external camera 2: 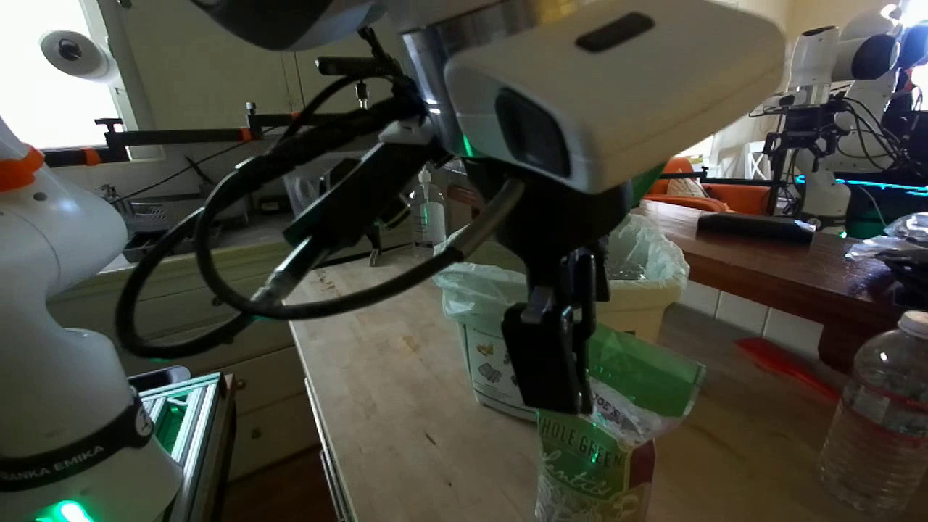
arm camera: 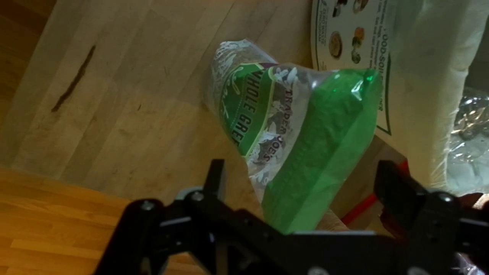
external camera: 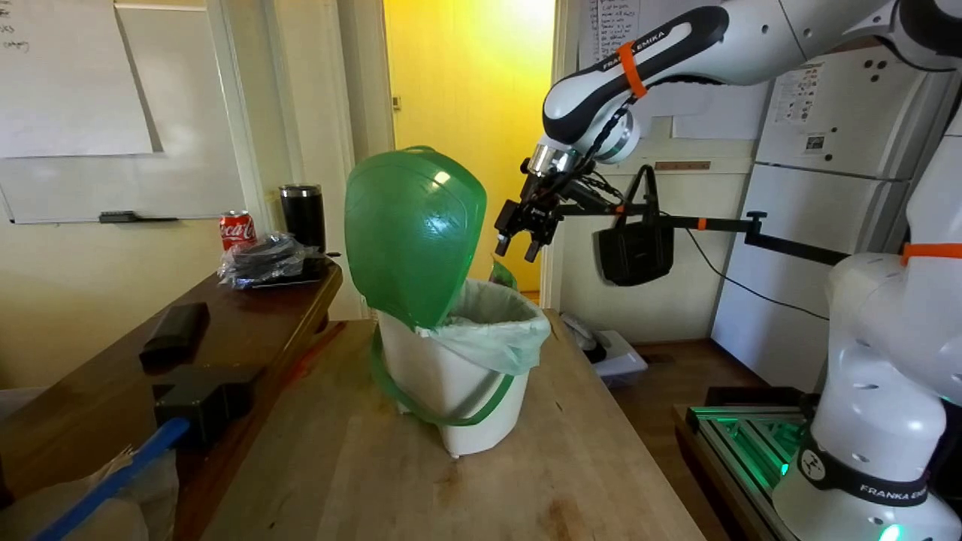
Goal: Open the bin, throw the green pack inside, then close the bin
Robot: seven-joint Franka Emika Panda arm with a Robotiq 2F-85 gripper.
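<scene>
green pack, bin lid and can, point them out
Green pack (arm camera: 283,139), wrist view: printed front
Bin lid (external camera: 415,231), in an exterior view: broad face
Can (external camera: 237,230), in an exterior view: red side

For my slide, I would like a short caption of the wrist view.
The open gripper, holding nothing, faces the green pack beside the bin.

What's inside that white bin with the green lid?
A pale liner and, in the wrist view, something shiny and clear, perhaps plastic. The bottom of the bin is hidden in every view, so anything deeper can't be seen.
</scene>
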